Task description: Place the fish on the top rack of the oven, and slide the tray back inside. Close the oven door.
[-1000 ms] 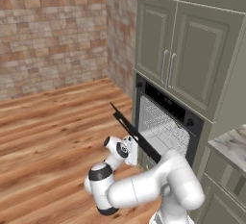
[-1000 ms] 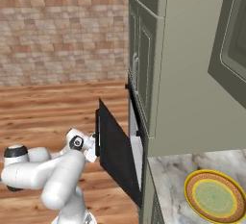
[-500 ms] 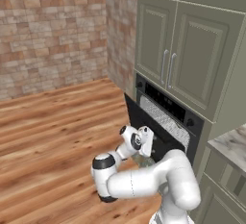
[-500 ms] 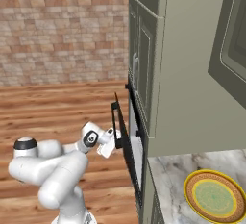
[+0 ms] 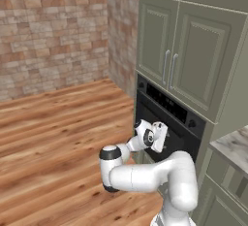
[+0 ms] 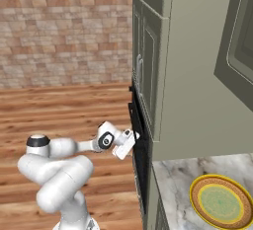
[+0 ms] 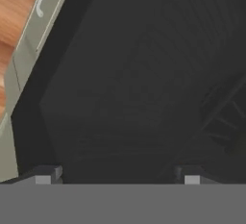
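You are pressing the oven door (image 5: 167, 128) shut against the oven (image 5: 186, 118); your tool (image 7: 117, 172) is facing its glass with jaws spread, holding nothing. Next, judge it flush, then back off.

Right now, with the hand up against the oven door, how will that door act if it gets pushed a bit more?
The oven door looks like a broad flat rigid panel, so it should swing as one piece rather than flex. It seems nearly upright against the oven, so little travel is probably left. The hand has its tips spread on smooth dark glass, so they could skid.
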### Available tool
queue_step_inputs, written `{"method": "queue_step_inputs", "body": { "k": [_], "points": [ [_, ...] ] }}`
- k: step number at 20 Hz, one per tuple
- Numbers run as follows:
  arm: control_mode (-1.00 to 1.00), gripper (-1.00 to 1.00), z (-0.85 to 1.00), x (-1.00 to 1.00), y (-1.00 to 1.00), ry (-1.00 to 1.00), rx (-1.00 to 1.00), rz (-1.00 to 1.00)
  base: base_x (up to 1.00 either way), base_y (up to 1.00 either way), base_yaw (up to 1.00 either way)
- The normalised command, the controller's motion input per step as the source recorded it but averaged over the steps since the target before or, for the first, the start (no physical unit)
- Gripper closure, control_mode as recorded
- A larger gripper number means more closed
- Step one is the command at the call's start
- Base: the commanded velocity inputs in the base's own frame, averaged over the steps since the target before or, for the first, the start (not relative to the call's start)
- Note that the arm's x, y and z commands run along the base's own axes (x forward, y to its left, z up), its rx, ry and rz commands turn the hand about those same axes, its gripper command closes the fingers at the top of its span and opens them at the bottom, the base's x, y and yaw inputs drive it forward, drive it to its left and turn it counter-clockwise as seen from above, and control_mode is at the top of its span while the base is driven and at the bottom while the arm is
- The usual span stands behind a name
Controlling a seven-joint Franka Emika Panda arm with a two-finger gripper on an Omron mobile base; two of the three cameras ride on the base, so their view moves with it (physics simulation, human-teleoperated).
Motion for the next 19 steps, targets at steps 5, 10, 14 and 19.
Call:
{"method": "queue_step_inputs", "body": {
  "k": [5, 10, 14, 19],
  "points": [
    [-1.0, -1.0, 0.27, 0.17, -1.0, -0.1, 0.0, -0.09, 0.0, 0.0, 0.0],
    [-1.0, -1.0, 0.27, 0.16, -1.0, -0.09, 0.0, -0.05, 0.0, 0.0, 0.0],
    [-1.0, -1.0, 0.23, 0.11, -1.0, -0.09, 0.0, -0.03, 0.0, 0.0, 0.0],
    [-1.0, -1.0, 0.05, -0.06, -0.94, -0.01, 0.1, 0.0, 0.0, 0.0, 0.0]
  ]
}}
